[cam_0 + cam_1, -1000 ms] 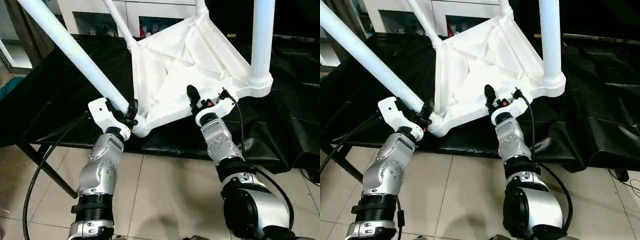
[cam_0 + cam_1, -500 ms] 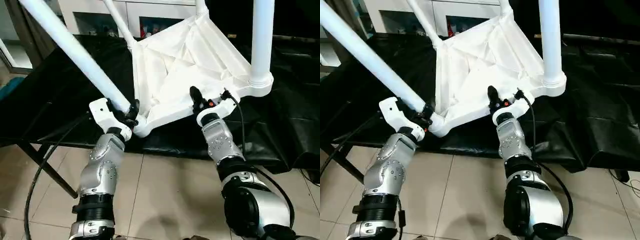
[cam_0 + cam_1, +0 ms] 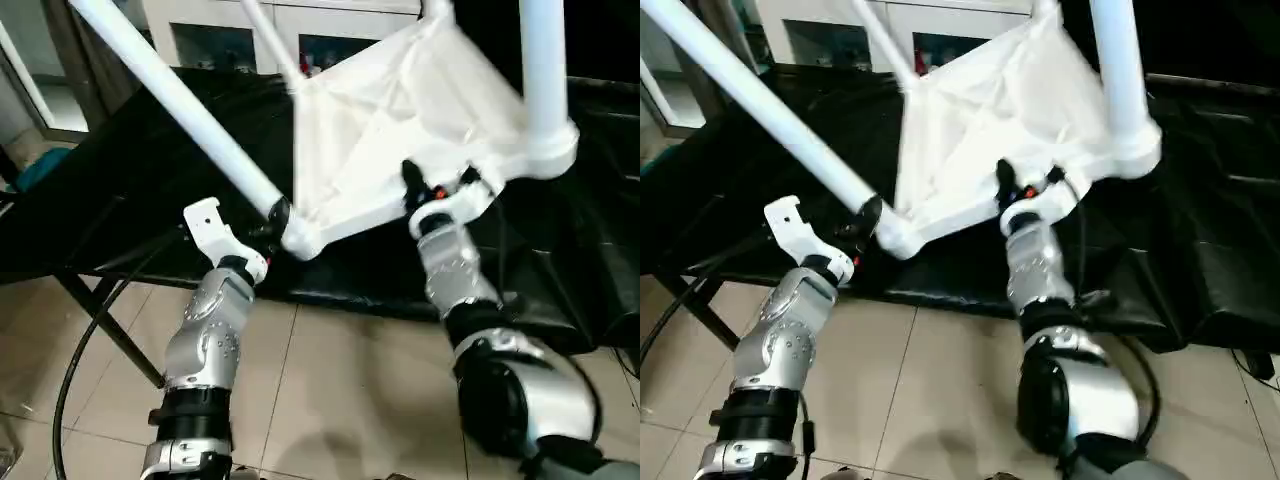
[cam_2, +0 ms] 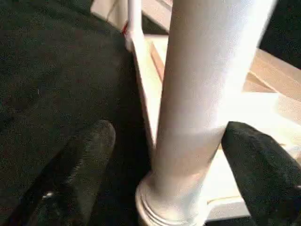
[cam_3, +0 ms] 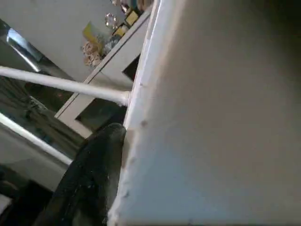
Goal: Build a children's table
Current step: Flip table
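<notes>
Children's table [image 3: 400, 130] upside down, tilted at bench [image 3: 120, 180] front edge. Left tool [image 4: 155, 155] spread wide around leg [image 3: 170, 100], not touching; right tool [image 3: 425, 190] clamped on tabletop rim. Risk: sliding off, single grip.

Tabletop [image 3: 120, 200] draped in black cloth, white children's table [image 3: 400, 130] upside down on it, tilted, legs [image 3: 175, 95] up

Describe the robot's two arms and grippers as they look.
Both forearms are silver metal with black joint rings. The left gripper and right gripper have white housings and black fingers. A red mark shows on the right gripper. A black cable trails along each arm.
</notes>
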